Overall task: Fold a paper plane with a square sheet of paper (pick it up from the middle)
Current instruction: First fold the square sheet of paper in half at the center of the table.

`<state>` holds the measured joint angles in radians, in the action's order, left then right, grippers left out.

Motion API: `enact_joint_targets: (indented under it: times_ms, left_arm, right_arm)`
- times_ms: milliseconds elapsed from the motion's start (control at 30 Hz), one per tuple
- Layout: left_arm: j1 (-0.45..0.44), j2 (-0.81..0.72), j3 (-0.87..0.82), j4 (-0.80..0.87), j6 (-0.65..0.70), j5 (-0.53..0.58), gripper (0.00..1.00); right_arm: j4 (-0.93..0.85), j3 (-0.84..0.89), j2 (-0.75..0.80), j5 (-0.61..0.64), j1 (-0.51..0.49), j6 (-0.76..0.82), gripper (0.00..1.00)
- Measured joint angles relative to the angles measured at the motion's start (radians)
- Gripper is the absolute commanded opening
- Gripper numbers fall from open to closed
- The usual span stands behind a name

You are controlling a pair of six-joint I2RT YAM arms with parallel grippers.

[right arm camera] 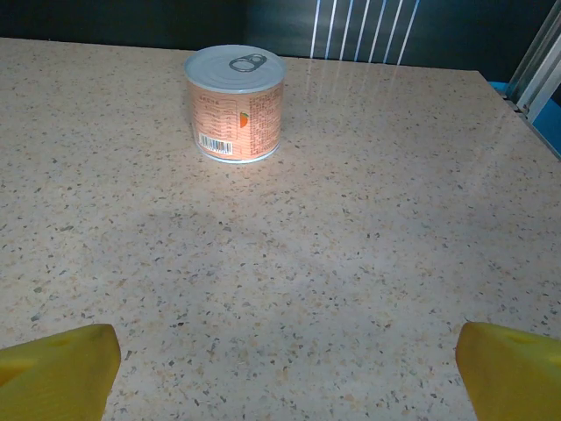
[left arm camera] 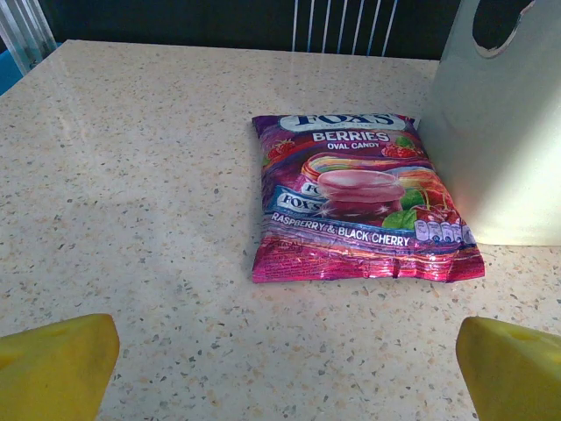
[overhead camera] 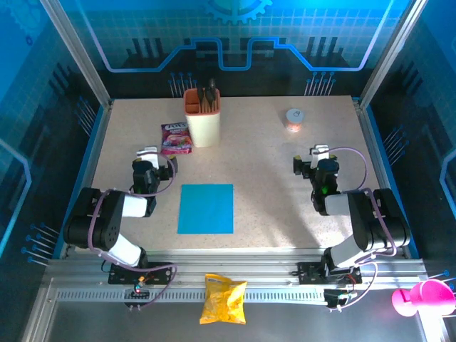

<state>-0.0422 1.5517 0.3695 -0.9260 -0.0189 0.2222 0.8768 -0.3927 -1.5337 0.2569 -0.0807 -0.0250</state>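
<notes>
We are seeing the paper point(overhead camera: 206, 208) lying flat, the left gripper point(left arm camera: 282, 368) and right gripper point(right arm camera: 285, 368) flanking it, gaping wide and empty, with the "FOX'S BERRIES OVAL CANDY" packet point(left arm camera: 364, 197), holder point(overhead camera: 202, 121) and barcoded can point(right arm camera: 235, 103) beyond it.

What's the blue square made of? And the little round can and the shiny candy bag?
The blue square looks like thin paper: flat, matte, crisp edges. The can seems metal, going by its silvery lid and pull ring; its printed label may be paper. The candy bag looks like glossy plastic film: it crinkles and glints.
</notes>
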Motion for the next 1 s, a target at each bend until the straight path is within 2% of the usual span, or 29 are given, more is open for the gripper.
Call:
enact_joint_targets:
  times_ms: [1000]
  left_arm:
    - [0.008,0.0,0.0,0.0,-0.001,-0.003,1.0]
  right_arm:
    - [0.0,0.0,0.0,0.005,-0.011,0.0,0.99]
